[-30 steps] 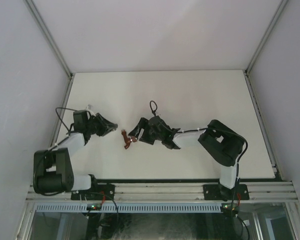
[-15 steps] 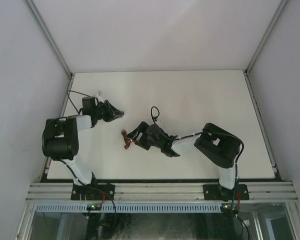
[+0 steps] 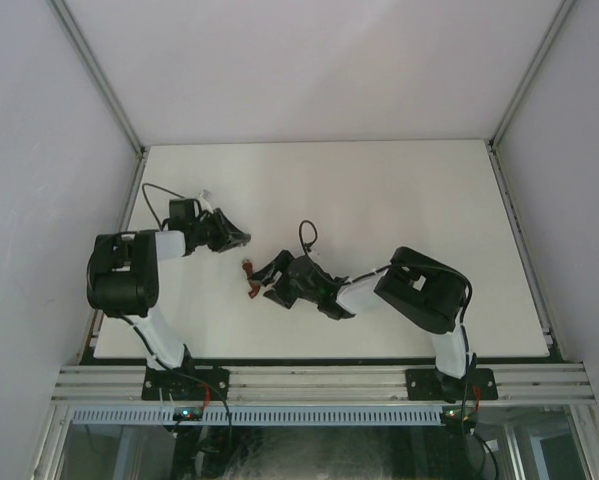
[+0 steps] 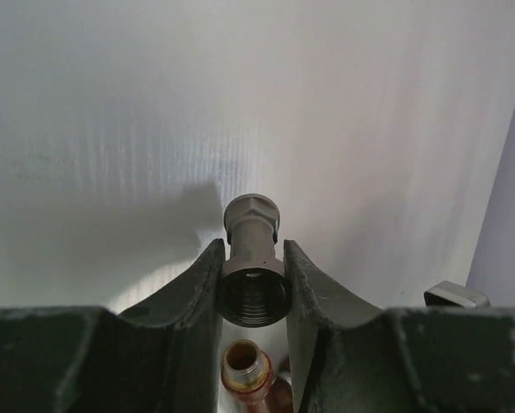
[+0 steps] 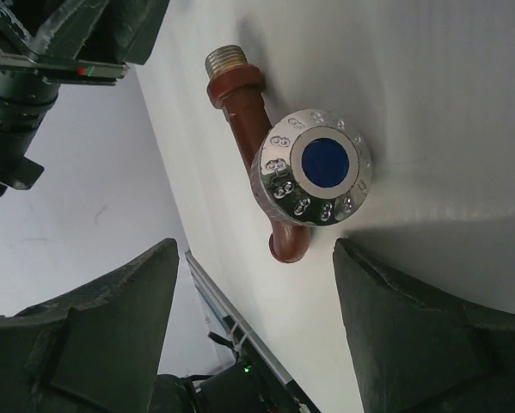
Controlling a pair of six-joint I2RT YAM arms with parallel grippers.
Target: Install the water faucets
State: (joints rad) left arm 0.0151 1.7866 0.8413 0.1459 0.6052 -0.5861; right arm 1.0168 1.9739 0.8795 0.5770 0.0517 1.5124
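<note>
Swinging down and inward since a second ago, the left arm is bringing the left fingers [image 3: 234, 238] just beyond the red-brown tap body [image 3: 251, 281], which is lying unmoved on the table [image 3: 379, 190]. They are pinching a grey threaded fitting [image 4: 253, 254] near the tap's threaded end [image 4: 244, 366], not touching it. The right fingers [image 5: 111, 310] are hovering spread on either side of the tap's chrome, blue-centred knob [image 5: 313, 168], clear of it.

Bright diffuse light, soft shadow beside the fitting [image 4: 253, 249]
</note>
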